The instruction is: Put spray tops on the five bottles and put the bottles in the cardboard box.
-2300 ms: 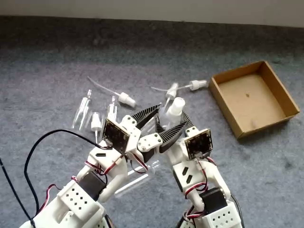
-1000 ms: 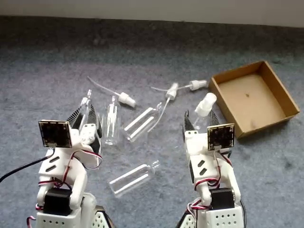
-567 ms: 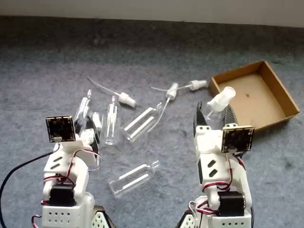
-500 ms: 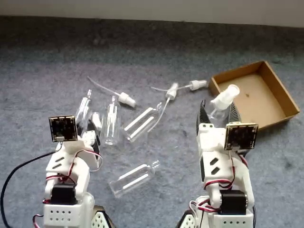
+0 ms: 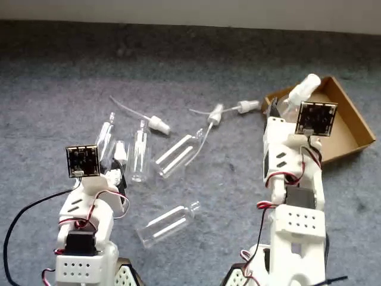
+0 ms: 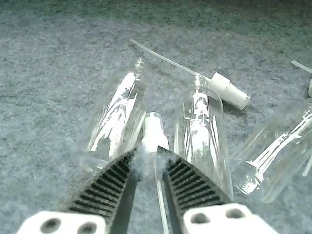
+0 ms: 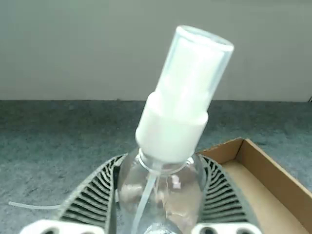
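My right gripper (image 5: pixel 287 110) is shut on a clear bottle (image 7: pixel 161 192) that carries a white spray top (image 7: pixel 183 97). It holds the bottle upright above the left corner of the cardboard box (image 5: pixel 355 117). My left gripper (image 6: pixel 147 155) is low over the carpet, its fingertips shut on nothing just short of a loose white spray top (image 6: pixel 155 134). That top lies between two clear bottles (image 6: pixel 117 114) (image 6: pixel 202 126). In the high view it (image 5: pixel 120 152) sits just ahead of the left arm.
A third bottle (image 5: pixel 178 155) lies mid-carpet and another (image 5: pixel 166 223) lies between the arms. Loose spray tops with thin tubes lie behind them (image 5: pixel 158 124) (image 5: pixel 215 113) (image 5: pixel 249 106). The box's floor (image 7: pixel 263 185) is bare.
The right arm has carried the capped bottle from the middle of the carpet out to the box's left corner. The left arm has settled over the spray top and its fingers have shut, holding nothing.
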Available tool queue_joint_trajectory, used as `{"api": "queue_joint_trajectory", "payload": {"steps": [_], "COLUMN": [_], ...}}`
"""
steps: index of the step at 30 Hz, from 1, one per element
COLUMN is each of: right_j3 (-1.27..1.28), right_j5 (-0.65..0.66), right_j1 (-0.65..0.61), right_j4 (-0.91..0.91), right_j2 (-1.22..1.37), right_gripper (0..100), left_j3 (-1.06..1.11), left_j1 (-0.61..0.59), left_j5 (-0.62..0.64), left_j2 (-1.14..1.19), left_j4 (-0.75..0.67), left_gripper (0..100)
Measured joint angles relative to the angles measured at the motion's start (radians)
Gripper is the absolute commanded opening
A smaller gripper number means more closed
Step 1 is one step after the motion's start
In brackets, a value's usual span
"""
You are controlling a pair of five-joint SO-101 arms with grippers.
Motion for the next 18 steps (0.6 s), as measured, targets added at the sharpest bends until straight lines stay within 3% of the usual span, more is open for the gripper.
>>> {"api": "queue_joint_trajectory", "payload": {"steps": [9,18], "right_j3": [-0.025,-0.347], "right_j5": [0.0,0.0], "right_j1": [0.0,0.02], "right_j4": [-0.345,-0.318], "right_j2": [0.341,0.614], "right_gripper": [8.0,8.0], "left_j3": [0.0,0.0], "left_j1": [0.0,0.0], "left_j5": [0.0,0.0], "left_j2": [0.0,0.0], "left_j4": [0.075,0.077], "left_gripper": [0,0]}}
